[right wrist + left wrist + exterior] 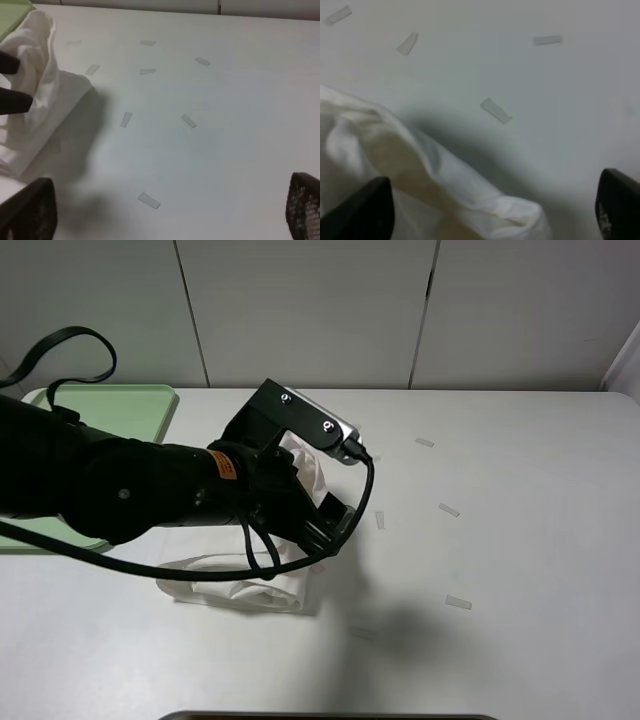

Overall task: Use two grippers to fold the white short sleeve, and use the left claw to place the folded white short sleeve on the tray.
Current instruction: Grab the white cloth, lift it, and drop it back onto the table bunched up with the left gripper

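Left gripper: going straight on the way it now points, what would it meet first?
Most likely the white short sleeve: its bunched edge lies between the fingers of the open left gripper. Beyond it only the table shows; depth is unclear.

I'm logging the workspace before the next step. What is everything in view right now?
white short sleeve: one, white, folded bundle on the table, beneath the left arm
tray: one, pale green, far left of the table, partly hidden by that arm
paper strips: at least seven, whitish, scattered on the table to the right of the shirt
table: one, white, under everything
left gripper: one, black, jaws wide apart over the shirt
right gripper: one, black, jaws wide apart above the table, holding nothing
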`<act>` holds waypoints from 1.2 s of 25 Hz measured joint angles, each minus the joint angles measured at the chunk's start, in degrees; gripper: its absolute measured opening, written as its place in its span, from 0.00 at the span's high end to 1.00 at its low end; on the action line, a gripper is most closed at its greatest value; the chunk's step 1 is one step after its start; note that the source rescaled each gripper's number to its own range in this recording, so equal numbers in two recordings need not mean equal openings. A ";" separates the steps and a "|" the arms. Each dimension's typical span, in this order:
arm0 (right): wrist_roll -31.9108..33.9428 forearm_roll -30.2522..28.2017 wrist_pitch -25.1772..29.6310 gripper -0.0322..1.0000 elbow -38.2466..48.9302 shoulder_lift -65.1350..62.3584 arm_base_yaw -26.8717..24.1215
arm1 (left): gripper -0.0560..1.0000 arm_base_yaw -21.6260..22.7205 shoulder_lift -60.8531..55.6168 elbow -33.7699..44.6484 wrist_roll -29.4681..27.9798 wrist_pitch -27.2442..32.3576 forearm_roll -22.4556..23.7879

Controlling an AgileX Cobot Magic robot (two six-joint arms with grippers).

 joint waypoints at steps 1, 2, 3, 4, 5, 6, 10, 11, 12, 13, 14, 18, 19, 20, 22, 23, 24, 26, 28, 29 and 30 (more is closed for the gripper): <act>0.00 0.00 0.00 0.00 0.00 0.00 0.00 | 0.18 0.00 0.00 0.00 -0.08 -0.05 0.24; 0.00 0.00 0.00 0.00 0.00 0.00 0.00 | 0.19 -0.06 0.00 0.00 -0.33 -0.05 0.31; 0.00 0.00 0.00 0.00 0.00 0.00 0.00 | 0.19 -0.06 0.00 0.00 -0.33 -0.05 0.31; 0.00 0.00 0.00 0.00 0.00 0.00 0.00 | 0.19 -0.06 0.00 0.00 -0.58 -0.36 0.24; 0.00 0.00 0.00 0.00 0.00 0.00 0.00 | 0.19 -0.06 0.00 0.00 -0.94 -1.97 -0.59; 0.00 0.00 0.00 0.00 0.00 0.00 0.00 | 0.20 -0.06 0.00 0.00 -0.94 -3.06 -1.17; 0.00 0.00 0.00 0.00 0.00 0.00 0.00 | 0.20 1.53 -2.65 0.00 -0.99 -8.02 -2.05; 0.00 0.00 0.00 0.00 0.00 0.00 0.00 | 0.20 2.56 -3.68 0.00 -0.99 -8.69 -2.11; 0.00 0.00 0.00 0.00 0.00 0.00 0.00 | 0.20 2.56 -3.68 0.00 -0.99 -8.69 -2.11; 0.00 0.00 0.00 0.00 0.00 0.00 0.00 | 0.20 3.88 -4.94 0.00 -0.99 -9.19 -2.11; 0.00 0.00 0.00 0.00 0.00 0.00 0.00 | 0.20 5.20 -6.07 0.00 -0.99 -9.36 -2.12; 0.00 0.00 0.00 0.00 0.00 0.00 0.00 | 0.19 13.74 -7.56 0.00 -0.99 -7.99 -2.57; 0.00 0.00 0.00 0.00 0.00 0.00 0.00 | 0.19 15.40 -7.51 0.00 -0.99 -7.62 -2.57; 0.00 0.00 0.00 0.00 0.00 0.00 0.00 | 0.19 16.89 -7.16 0.00 -0.99 -7.56 -2.57; 0.00 0.00 0.00 0.00 0.00 0.00 0.00 | 0.19 19.13 -6.02 0.00 -0.99 -7.68 -2.57; 0.00 0.00 0.00 0.00 0.00 0.00 0.00 | 0.19 20.05 -5.17 0.00 -0.99 -7.90 -2.57; 0.00 0.00 0.00 0.00 0.00 0.00 0.00 | 0.19 20.58 -3.69 0.00 -0.99 -8.28 -2.57; 0.00 0.00 0.00 0.00 0.00 0.00 0.00 | 0.19 20.87 -0.81 0.00 -1.14 -9.35 -2.57; 0.00 0.00 0.00 0.00 0.00 0.00 0.00 | 0.19 20.39 2.78 0.00 -2.73 -11.40 -2.57; 0.00 0.00 0.00 0.00 0.00 0.00 0.00 | 0.19 19.88 4.65 -0.05 -3.92 -12.62 -2.51; 0.00 0.00 0.00 0.00 0.00 0.00 0.00 | 0.19 19.33 6.13 -0.11 -5.24 -13.99 -2.15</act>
